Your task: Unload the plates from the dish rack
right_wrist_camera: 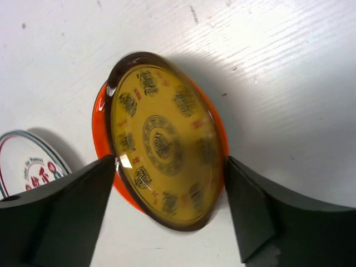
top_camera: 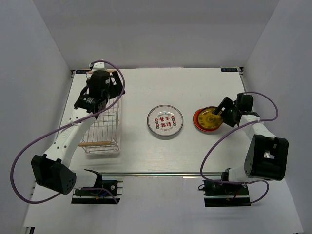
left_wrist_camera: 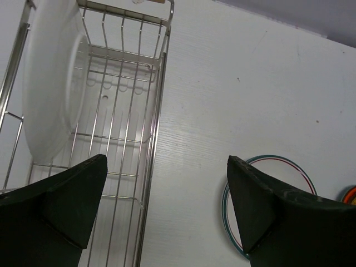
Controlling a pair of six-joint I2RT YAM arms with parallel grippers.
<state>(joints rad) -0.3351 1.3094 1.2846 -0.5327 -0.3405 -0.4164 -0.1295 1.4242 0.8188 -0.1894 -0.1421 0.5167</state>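
Note:
The dish rack [top_camera: 103, 127] stands at the left, also in the left wrist view [left_wrist_camera: 119, 111]. A white plate [left_wrist_camera: 49, 83] stands on edge in it, only its plain side showing. My left gripper [top_camera: 100, 92] [left_wrist_camera: 167, 183] is open and empty above the rack's far end. The white plate with teal-red rings [top_camera: 165, 120] [left_wrist_camera: 295, 169] lies flat mid-table. The yellow-brown plate [top_camera: 210, 118] [right_wrist_camera: 161, 142] rests on the orange-red plate [top_camera: 199, 119] [right_wrist_camera: 101, 133]. My right gripper [top_camera: 220, 113] [right_wrist_camera: 169, 167] is open, a fingertip at each side of the yellow-brown plate's rim. The blue patterned plate is out of view.
White walls close in the table on the left, back and right. The rack's wooden handles [top_camera: 95, 143] run across each end. The arm bases and their clamps [top_camera: 97, 187] sit at the near edge, with purple cables looping beside both arms.

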